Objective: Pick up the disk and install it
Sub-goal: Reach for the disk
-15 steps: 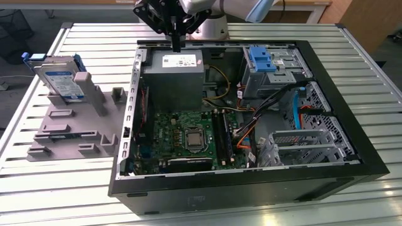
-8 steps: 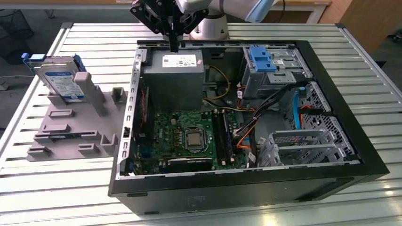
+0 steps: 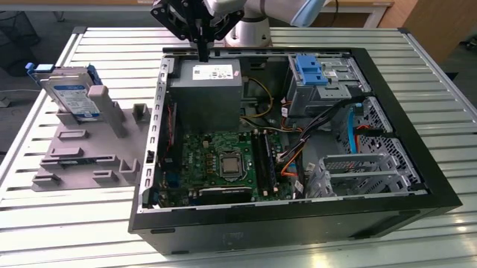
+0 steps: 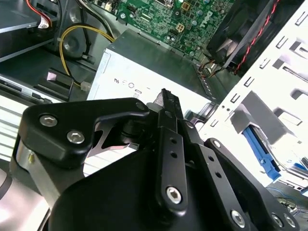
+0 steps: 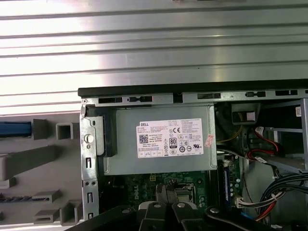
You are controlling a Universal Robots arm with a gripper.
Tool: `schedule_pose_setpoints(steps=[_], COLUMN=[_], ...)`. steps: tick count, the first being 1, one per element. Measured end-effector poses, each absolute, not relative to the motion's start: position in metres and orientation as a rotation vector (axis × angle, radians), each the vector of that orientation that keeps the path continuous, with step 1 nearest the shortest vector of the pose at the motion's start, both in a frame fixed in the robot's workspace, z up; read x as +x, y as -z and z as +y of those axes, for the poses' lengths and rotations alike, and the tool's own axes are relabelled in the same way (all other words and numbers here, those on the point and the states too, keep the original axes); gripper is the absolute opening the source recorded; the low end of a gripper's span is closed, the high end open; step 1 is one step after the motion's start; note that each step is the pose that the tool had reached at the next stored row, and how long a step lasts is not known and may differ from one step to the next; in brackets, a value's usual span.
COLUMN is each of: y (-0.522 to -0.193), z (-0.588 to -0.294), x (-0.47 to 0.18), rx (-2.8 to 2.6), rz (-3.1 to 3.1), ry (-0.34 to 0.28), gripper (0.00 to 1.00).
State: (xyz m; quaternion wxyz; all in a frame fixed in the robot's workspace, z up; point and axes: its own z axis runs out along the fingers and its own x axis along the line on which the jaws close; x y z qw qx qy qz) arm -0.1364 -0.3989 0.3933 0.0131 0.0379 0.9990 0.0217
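The arm hangs over the computer case (image 3: 298, 223), its gripper (image 3: 203, 54) pointing straight down above the grey power supply (image 3: 205, 95) inside, which bears a white printed sticker. The fingers (image 4: 168, 120) are pressed together, holding nothing. The disk (image 3: 72, 94) stands on edge in a grey holder (image 3: 82, 151) outside the case, at the exterior view's left.

The arm (image 3: 261, 6) is silver-grey tubing with a pale blue joint cap (image 3: 305, 11). Its gripper (image 4: 166, 96) is matte black, built of flat links fastened with silver socket screws (image 4: 173, 194).

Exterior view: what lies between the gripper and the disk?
The case's side wall and bare table slats lie between gripper and disk, seen in the exterior view.
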Motion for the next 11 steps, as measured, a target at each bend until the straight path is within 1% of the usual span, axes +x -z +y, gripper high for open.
schedule_pose_setpoints(steps=[11], y=[-0.3933], z=[-0.3923], x=[-0.1394], rx=[0.118], rz=[3.112], ry=[-0.068], gripper=[0.11])
